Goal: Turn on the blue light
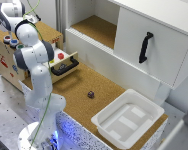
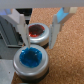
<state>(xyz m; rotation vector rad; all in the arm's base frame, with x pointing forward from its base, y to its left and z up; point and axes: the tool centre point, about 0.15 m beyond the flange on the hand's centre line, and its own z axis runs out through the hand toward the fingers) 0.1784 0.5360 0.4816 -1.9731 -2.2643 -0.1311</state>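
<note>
Fingers spread apart on the gripper [image 2: 39, 26], nothing held, hanging right above the red button, which sits just below and between the tips; next to it, the blue light — lined up, I'd judge, for a downward press.

Counter [image 1: 76, 82]: cork-topped surface running from the wooden box toward the tray.
Tray [image 1: 155, 111]: white, rectangular, on the counter at its end toward the exterior view's right.
Small object [image 1: 90, 94]: dark, too small to identify, lying alone on the cork between box and tray.
Wooden box [image 1: 9, 67]: stands at the counter's end toward the exterior view's left.
Cabinet [image 1: 139, 30]: white, behind the counter.
Shelf [image 1: 96, 27]: cork-lined, bare.
</note>
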